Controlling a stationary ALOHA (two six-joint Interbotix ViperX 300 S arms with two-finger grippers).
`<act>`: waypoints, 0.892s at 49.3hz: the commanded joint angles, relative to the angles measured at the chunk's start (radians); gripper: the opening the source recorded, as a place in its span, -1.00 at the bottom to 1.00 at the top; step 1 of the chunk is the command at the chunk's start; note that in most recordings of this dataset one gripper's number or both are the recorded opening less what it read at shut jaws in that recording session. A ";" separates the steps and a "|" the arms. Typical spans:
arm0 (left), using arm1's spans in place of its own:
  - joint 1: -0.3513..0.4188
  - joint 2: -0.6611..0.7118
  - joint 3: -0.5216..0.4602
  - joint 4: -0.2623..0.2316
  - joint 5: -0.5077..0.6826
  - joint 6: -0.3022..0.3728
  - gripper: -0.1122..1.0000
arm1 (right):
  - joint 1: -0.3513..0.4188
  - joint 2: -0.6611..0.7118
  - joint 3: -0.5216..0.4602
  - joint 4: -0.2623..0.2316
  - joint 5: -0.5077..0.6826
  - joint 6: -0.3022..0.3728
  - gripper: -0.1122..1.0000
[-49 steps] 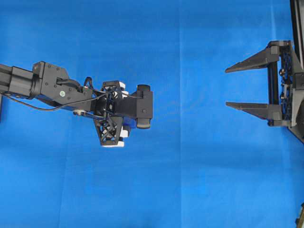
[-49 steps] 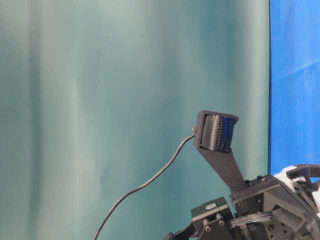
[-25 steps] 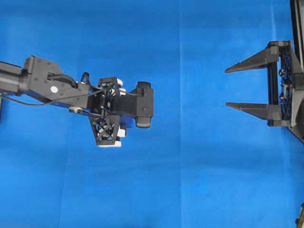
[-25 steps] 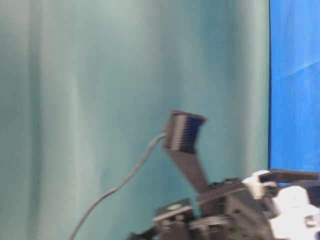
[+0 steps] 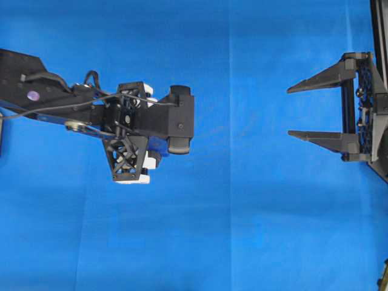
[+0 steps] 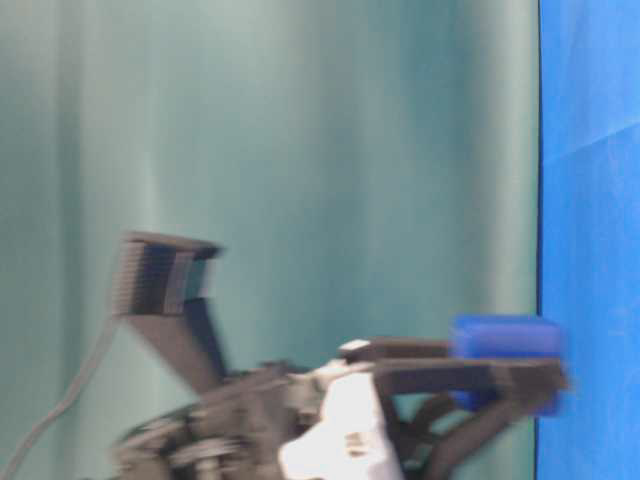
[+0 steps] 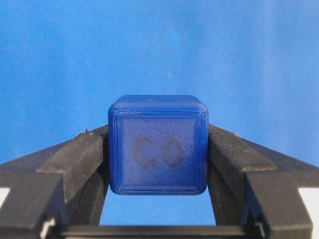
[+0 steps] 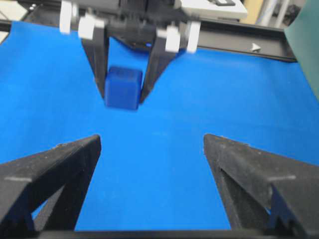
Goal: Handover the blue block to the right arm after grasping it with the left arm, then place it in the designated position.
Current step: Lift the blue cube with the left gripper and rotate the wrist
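We find the blue block clamped between the two black fingers of the left gripper — in the left wrist view it fills the centre of the frame, a finger pressed flat against each side, with faint rounded markings on its near face (we cannot read them with any certainty). The blue cloth lies behind it, and in the table-level view the block sits at the fingertips, clear of the cloth at the right edge, though that picture is blurred.

From overhead, the left arm reaches in from the left edge and its gripper sits left of centre; the block is partly hidden beneath the wrist hardware there.

The right gripper stands at the right edge of the overhead frame with its two pointed fingers spread wide and nothing between them — well apart from the left one. Its wrist view looks across the cloth at the block, in the upper left, gripped by the opposite fingers.
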 commanded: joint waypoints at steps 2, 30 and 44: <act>-0.006 -0.161 -0.057 0.002 0.044 0.003 0.07 | -0.002 0.002 -0.014 0.003 -0.008 0.002 0.95; -0.006 -0.215 -0.115 0.008 0.149 0.006 0.07 | 0.000 0.002 -0.015 0.003 -0.009 0.002 0.95; -0.006 -0.216 -0.115 0.008 0.149 0.006 0.07 | 0.000 0.003 -0.017 0.005 -0.006 0.002 0.95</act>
